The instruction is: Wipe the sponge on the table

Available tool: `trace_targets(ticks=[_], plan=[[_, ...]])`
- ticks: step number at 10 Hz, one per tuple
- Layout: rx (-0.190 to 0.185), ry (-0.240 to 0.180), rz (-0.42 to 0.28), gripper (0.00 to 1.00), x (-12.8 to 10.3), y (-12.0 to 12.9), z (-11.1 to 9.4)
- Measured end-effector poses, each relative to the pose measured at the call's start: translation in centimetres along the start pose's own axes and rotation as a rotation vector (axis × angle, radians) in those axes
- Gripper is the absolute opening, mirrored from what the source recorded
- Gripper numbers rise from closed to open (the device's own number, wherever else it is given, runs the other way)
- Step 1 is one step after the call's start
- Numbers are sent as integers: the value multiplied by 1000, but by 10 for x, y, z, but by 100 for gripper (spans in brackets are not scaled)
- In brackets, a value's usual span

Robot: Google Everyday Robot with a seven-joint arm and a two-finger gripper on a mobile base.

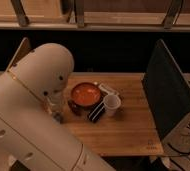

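My big white arm [33, 105] fills the left of the camera view and covers the left part of the light wooden table [125, 132]. Just past the arm's edge, left of the orange bowl, shows part of my gripper [53, 105]. A small blue-grey patch, the sponge [58, 118], lies right below the gripper at table level. The arm hides most of the gripper and sponge, so I cannot tell whether they touch.
An orange bowl [84, 94] sits mid-table with a white cup [111, 104], a black striped block [96, 113] and a dark red flat piece [74, 107] beside it. A dark upright panel [170, 95] bounds the right side. A wooden side panel [20, 52] stands at the left.
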Motion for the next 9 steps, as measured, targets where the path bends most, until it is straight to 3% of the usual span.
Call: trace_targets(ticks=[3,5,7,9], plan=[[93,32,59,0,17,-38,-6],[154,31,77,0,9,-56,-12],[217,-7,56,0,-18,-68,-19],[240,-72,5,0,-50,-67,-30]])
